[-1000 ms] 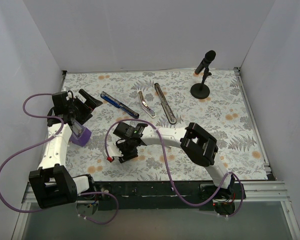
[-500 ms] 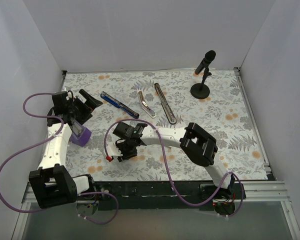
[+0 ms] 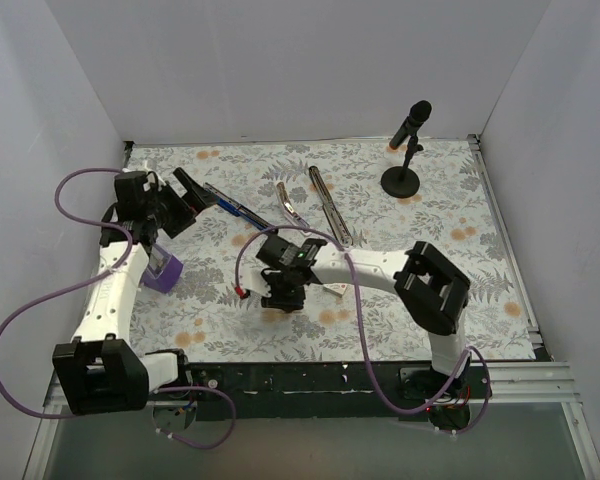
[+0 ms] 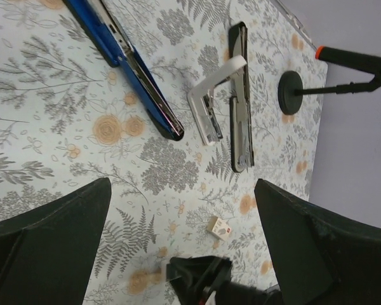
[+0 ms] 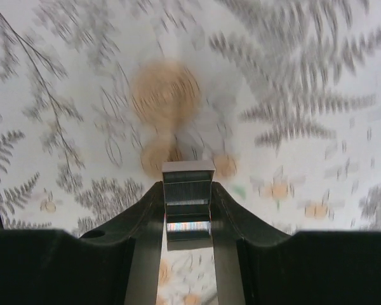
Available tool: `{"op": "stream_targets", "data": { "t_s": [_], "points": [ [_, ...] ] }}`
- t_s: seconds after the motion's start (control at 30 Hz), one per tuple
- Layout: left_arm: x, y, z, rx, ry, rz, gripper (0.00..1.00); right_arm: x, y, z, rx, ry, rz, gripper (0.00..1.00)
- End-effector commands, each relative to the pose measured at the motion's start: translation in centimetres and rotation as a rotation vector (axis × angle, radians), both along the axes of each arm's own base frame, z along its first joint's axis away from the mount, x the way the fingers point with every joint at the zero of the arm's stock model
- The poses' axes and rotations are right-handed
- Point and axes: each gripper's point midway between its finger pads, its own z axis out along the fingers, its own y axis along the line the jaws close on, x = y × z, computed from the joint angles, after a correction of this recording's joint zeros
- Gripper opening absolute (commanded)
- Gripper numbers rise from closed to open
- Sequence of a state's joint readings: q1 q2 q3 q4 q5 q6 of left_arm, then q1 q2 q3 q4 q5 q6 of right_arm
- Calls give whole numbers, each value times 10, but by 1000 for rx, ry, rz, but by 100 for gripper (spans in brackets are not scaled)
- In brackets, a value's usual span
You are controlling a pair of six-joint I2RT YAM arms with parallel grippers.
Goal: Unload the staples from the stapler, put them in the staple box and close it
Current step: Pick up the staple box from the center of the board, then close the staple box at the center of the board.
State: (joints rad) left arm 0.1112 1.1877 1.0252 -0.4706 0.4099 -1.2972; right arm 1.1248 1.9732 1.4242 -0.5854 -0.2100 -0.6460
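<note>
Right hand (image 3: pixel 283 297) shifted right, pinching what looks like staple strip (image 5: pixel 188 202); left hand (image 4: pixel 181 190) wide open

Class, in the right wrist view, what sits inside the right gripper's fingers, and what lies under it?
A silver staple strip is clamped in the right gripper, above the blurred floral tablecloth. The strip's sides are covered by the fingers.

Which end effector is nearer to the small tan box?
Right. The right end effector, gripping a staple strip, hangs just left of the small tan box in the top view; the left end effector is far off, near the far-left corner.
</note>
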Motion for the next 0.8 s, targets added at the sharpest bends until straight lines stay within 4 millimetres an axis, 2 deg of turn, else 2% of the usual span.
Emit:
{"op": "stream_targets", "data": {
  "t_s": [0.0,0.13,0.27,0.4,0.53,0.77],
  "points": [
    [-4,-45,10,43,-29,-130,97,22,-55,25,-51,17,-320,38],
    [-6,-91,-12,32,30,-230,95,46,-106,28,-117,-3,-543,39],
    [-10,-129,-30,4,51,-315,93,58,-139,33,-125,-28,-691,40],
    [-12,-147,-48,3,89,-353,92,63,-163,35,-119,-43,-822,41],
    [-18,-162,-55,-44,97,-391,90,64,-193,21,-167,-23,-945,41],
    [-19,-164,-66,-34,120,-395,90,59,-204,1,-238,13,-981,40]
  ]
}}
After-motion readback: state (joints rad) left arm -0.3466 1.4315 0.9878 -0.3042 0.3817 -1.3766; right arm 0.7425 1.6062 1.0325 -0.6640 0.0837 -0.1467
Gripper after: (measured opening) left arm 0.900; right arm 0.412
